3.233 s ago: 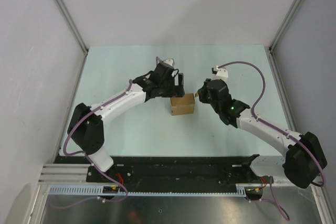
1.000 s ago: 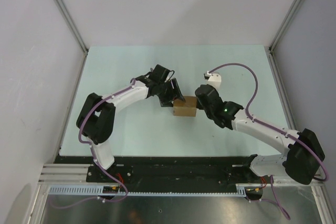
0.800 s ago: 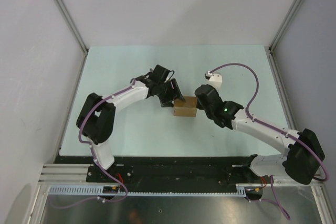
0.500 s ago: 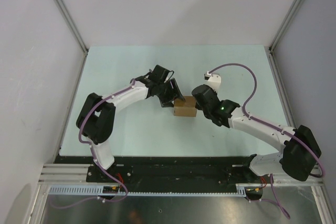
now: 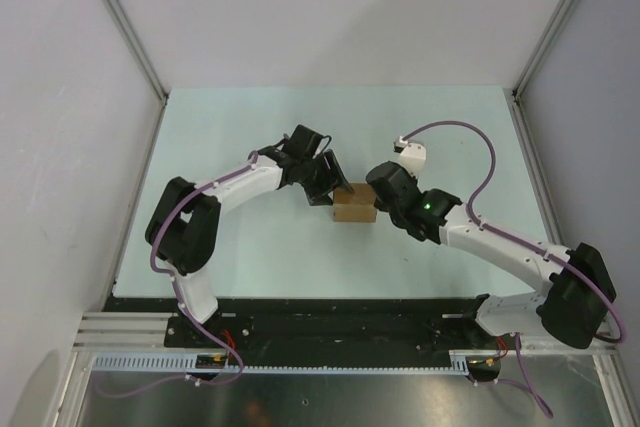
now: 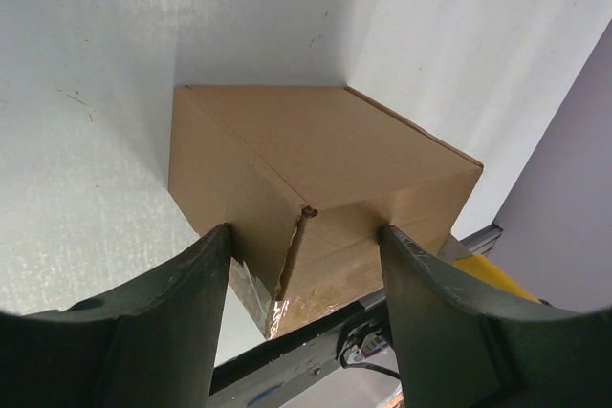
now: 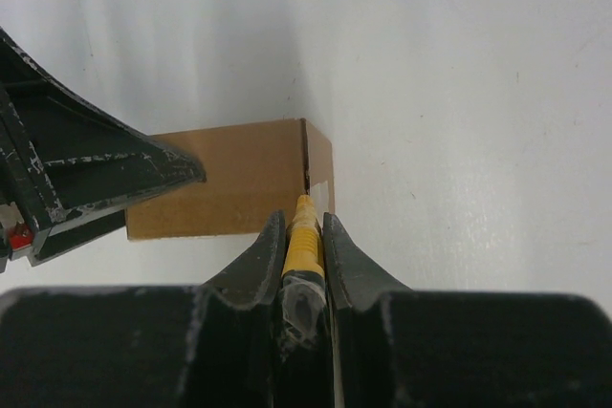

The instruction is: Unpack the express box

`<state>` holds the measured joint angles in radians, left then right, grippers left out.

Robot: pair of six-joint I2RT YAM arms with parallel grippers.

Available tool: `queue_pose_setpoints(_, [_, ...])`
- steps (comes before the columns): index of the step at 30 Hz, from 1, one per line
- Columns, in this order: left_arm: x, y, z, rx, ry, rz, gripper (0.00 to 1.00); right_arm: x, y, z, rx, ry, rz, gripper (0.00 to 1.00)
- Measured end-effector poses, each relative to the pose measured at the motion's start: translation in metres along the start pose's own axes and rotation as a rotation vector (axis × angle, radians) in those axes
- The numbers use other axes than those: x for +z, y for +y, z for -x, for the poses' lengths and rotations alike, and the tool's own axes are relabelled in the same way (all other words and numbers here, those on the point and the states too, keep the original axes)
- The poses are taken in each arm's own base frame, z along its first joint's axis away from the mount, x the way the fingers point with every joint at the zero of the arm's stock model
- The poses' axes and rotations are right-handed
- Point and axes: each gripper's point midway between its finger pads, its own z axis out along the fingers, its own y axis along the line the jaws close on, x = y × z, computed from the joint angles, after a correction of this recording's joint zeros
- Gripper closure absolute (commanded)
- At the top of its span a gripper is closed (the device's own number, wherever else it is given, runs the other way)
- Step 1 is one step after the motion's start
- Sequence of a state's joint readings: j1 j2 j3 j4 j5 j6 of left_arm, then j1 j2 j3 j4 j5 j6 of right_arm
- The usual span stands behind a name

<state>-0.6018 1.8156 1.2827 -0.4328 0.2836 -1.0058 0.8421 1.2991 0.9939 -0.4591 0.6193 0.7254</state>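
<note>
The express box [image 5: 353, 211] is a small brown carton in the middle of the table, with its flaps down. My left gripper [image 5: 333, 190] comes at it from the back left. In the left wrist view the box [image 6: 316, 155] has one corner between the jaws, and the left gripper [image 6: 301, 241] presses a finger on each side face; clear tape [image 6: 251, 284] shines on the lower edge. My right gripper [image 5: 379, 197] is shut on a slim yellow cutter knife [image 7: 303, 234]. The knife's tip touches the taped right edge of the box [image 7: 229, 174].
The pale green table [image 5: 250, 127] is closed in by white walls and aluminium posts [image 5: 125, 22]. A black rail [image 5: 330, 312] carrying the arm bases runs along the near edge. The left gripper's finger [image 7: 115, 164] lies over the box's left part in the right wrist view.
The left gripper has come down from behind the box to clasp its back-left corner, then stayed. The right gripper has crept toward the table's near edge, bringing the knife tip to the box's right edge.
</note>
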Motion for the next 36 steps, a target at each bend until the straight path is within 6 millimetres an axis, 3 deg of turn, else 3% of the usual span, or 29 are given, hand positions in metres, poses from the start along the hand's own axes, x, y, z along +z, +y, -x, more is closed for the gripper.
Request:
queue_pose_setpoints(8, [0.0,0.0,0.0,-0.001,0.001,0.0,0.35,-0.004,0.0,-0.003,-0.004,0.01,-0.006,1.0])
queue_pose_setpoints(15, [0.0,0.0,0.0,-0.001,0.001,-0.001,0.35,0.004,0.002,-0.01,-0.044,0.012,-0.035,1.0])
queue_pose_setpoints(23, [-0.001,0.0,0.0,0.031,-0.007,-0.002,0.36,0.001,0.001,-0.005,-0.073,0.012,0.005,1.0])
queue_pose_setpoints(27, [-0.002,-0.002,0.001,0.072,-0.03,0.003,0.34,-0.01,0.0,0.016,-0.046,-0.02,0.068,1.0])
queue_pose_setpoints(31, [-0.003,-0.002,0.002,0.116,-0.046,0.009,0.22,-0.032,0.001,0.062,0.032,-0.134,0.156,1.0])
queue_pose_setpoints(36, [-0.007,-0.002,0.007,0.185,-0.066,0.03,0.12,-0.042,-0.005,0.089,0.05,-0.202,0.194,1.0])
